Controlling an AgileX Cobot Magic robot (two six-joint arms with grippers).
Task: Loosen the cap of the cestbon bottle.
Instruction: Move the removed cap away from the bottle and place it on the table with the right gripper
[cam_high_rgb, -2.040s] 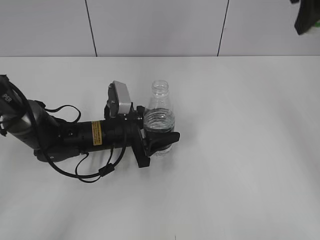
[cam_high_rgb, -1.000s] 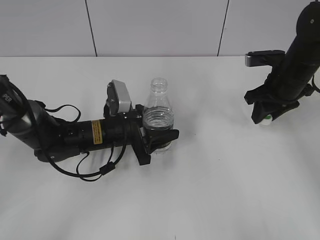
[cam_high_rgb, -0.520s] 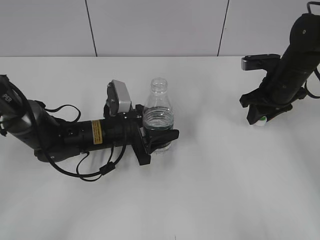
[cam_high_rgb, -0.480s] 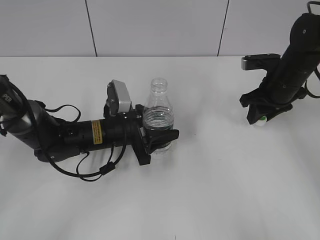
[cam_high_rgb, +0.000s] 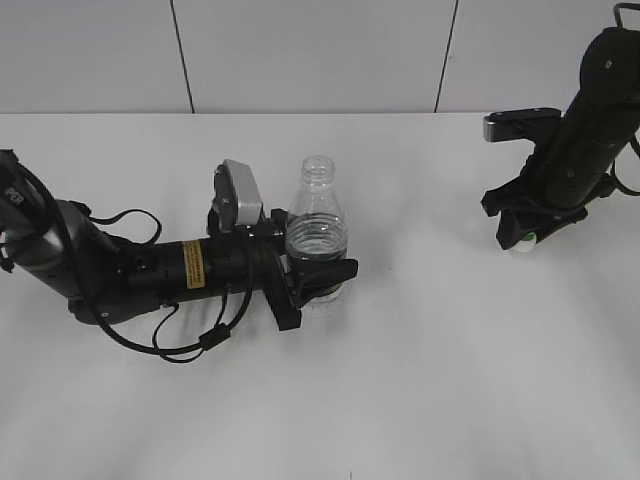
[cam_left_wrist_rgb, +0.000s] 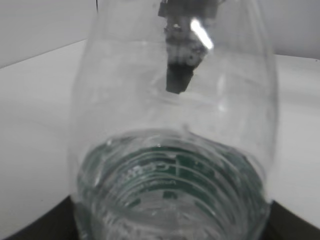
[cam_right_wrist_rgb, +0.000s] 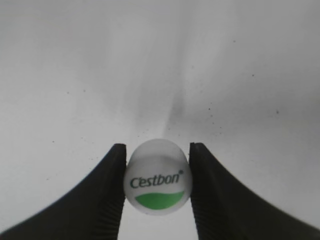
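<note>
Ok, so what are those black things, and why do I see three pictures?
They are two robot arms with pinching grippers. One picture looks at the white table from the front. The other two come from small cameras on each arm's wrist. The left gripper lies low and clamps a clear bottle standing upright, so its camera sees the bottle very close up. The bottle's top is open. The right gripper, off to the side, pinches the little white and green cap between its two fingers, low over the table.

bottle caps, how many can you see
1. The cap is off the bottle, pinched in the right gripper low over the table's right side. The bottle's neck is bare; no others show.
</note>
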